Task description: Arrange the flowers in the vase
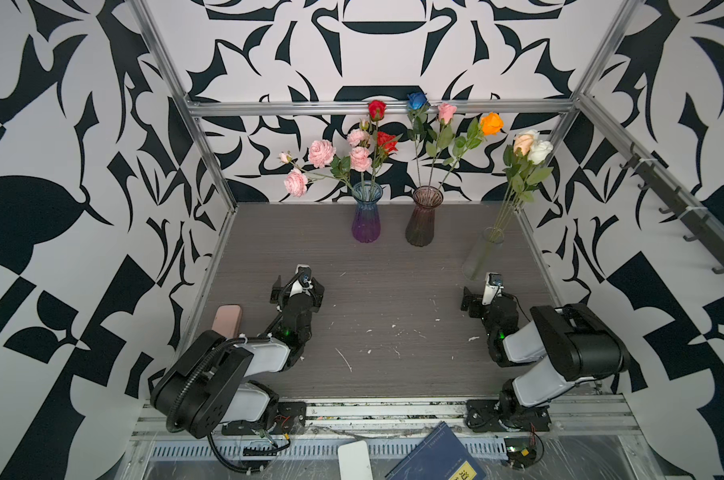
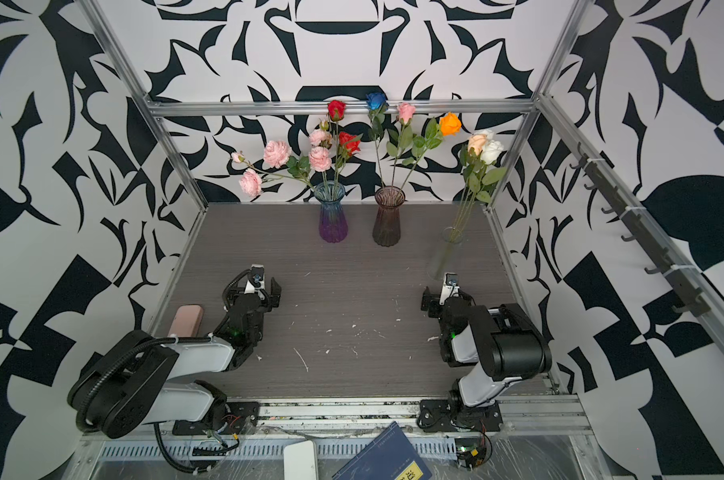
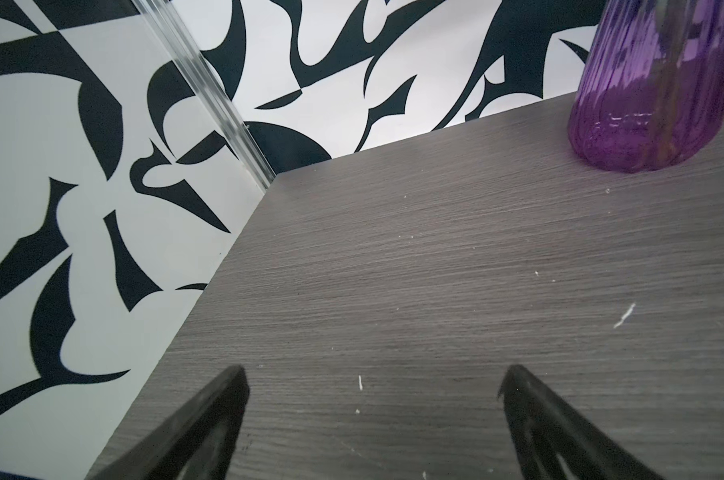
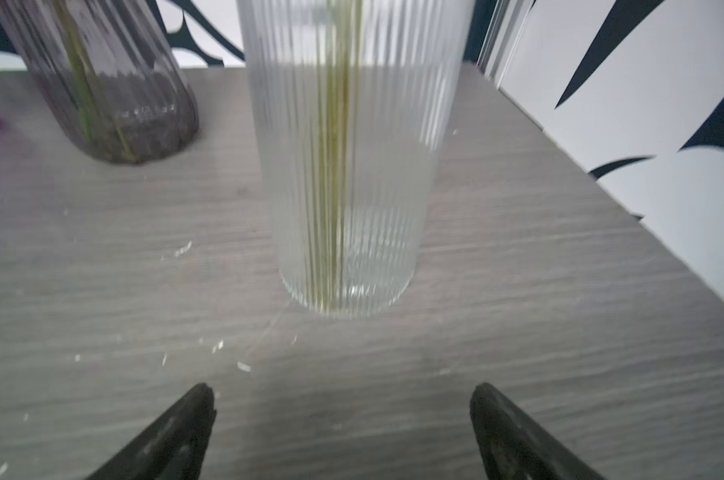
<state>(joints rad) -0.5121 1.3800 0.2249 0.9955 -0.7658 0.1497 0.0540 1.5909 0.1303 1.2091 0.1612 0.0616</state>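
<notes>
In both top views every one of the flowers [image 1: 387, 141] I can find stands in a vase along the back of the counter [image 1: 393, 291]. The pink spray [image 1: 322, 153] and red roses [image 1: 377, 109] are in the purple vase [image 1: 366, 220]. A blue rose [image 1: 417, 100], a pink rose [image 1: 447, 111] and an orange rose [image 1: 492, 123] are in the smoky vase [image 1: 423, 220]. A cream rose [image 1: 525, 141] and a white rose [image 1: 539, 150] are in the clear vase [image 1: 483, 253] on the right. I see none lying loose. The left fingers [image 1: 276, 291] and right fingers [image 1: 468, 298] hover nearer the front, spread wide and empty, the right ones close to the clear vase. In the left wrist view the left fingers [image 3: 210, 424] gape over bare counter, with the purple vase [image 3: 651, 104] well apart from them. In the right wrist view the right fingers [image 4: 177, 432] stand wide, facing the clear vase [image 4: 343, 166], where thin green stems [image 4: 335, 145] run down to the base; the smoky vase [image 4: 115, 91] stands near it. I judge the stems light, thin and springy and the blooms top-heavy. To move one, I'd pinch the bare stem between the rim and the lowest leaves, never the soft petals. The ribbed glass looks hard, slick and breakable, and the tall clear vase probably tips easily, so any pull should run straight along the stem.
</notes>
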